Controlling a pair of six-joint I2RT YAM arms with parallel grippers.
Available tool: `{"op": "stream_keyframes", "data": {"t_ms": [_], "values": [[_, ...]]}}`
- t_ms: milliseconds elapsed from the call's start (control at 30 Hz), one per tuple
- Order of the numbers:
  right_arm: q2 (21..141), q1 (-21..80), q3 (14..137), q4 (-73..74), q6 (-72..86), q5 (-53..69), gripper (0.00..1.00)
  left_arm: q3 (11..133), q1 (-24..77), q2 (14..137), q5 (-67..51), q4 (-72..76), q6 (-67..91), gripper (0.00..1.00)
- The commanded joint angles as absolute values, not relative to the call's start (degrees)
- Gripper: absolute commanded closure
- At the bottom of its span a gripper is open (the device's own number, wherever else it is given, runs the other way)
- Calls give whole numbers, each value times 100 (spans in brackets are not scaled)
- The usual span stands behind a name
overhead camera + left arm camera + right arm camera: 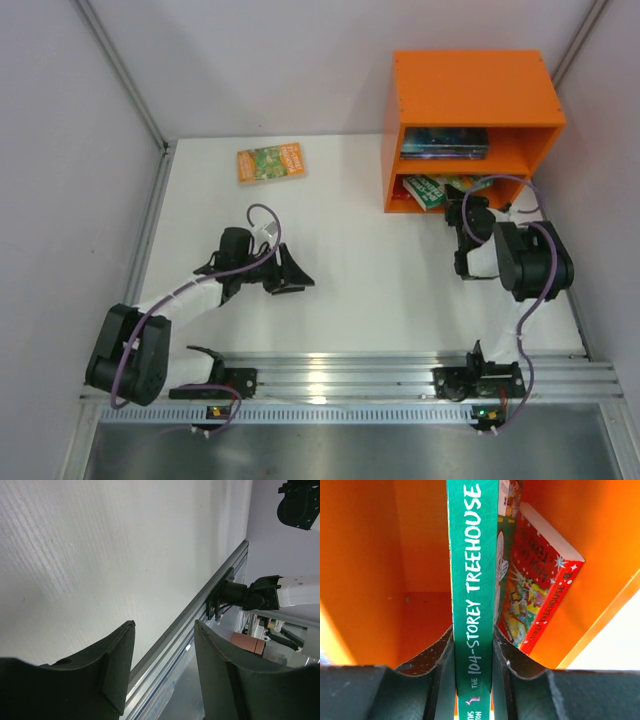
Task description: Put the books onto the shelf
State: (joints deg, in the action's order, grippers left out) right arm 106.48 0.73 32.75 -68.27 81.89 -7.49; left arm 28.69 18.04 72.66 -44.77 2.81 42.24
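The orange shelf point(470, 100) stands at the back right of the table. Dark blue and teal books point(445, 143) lie in its upper compartment. My right gripper point(462, 208) is at the mouth of the lower compartment, shut on the spine of a green book point(472, 555) held flat inside the shelf point(420, 555). A red book point(540, 595) lies on the compartment floor below it. An orange-green book point(270, 162) lies flat on the table at the back left. My left gripper point(285, 275) hovers mid-table, open and empty point(164, 622).
An aluminium rail point(350, 375) runs along the near table edge, carrying both arm bases. The right arm's base point(260, 592) shows in the left wrist view. Pale walls close in the table on the left, back and right.
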Motion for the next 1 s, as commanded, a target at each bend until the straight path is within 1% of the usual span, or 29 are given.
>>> {"op": "stream_keyframes", "data": {"t_ms": [0,133,333,500,700,833,867,900,967], "values": [[10906,325,3744,-8402,8104,-1274,100,2813,1811,7066,-4588,378,4078,44],[11267,632,4068,-8455,8148,-1905,100,2786,1819,6988,-4606,282,3982,44],[11513,817,4464,-8394,8015,-2311,100,2751,1819,6768,-4623,255,3990,43],[11821,914,4807,-8350,8139,-2452,100,2549,1854,6609,-4676,448,4105,42],[11944,1125,5124,-8262,8077,-2365,100,2575,1854,6706,-4746,431,4052,41],[11865,1370,4940,-8104,8165,-2460,96,2602,1854,6706,-4799,448,4052,41],[11813,1423,4887,-8069,8165,-2496,94,2602,1854,6706,-4816,431,4043,41],[11786,1459,4843,-7981,8174,-2522,89,2593,1854,6697,-4799,431,4043,41],[11786,1547,4729,-7910,8261,-2540,84,2593,1854,6715,-4790,431,4043,41]]}}
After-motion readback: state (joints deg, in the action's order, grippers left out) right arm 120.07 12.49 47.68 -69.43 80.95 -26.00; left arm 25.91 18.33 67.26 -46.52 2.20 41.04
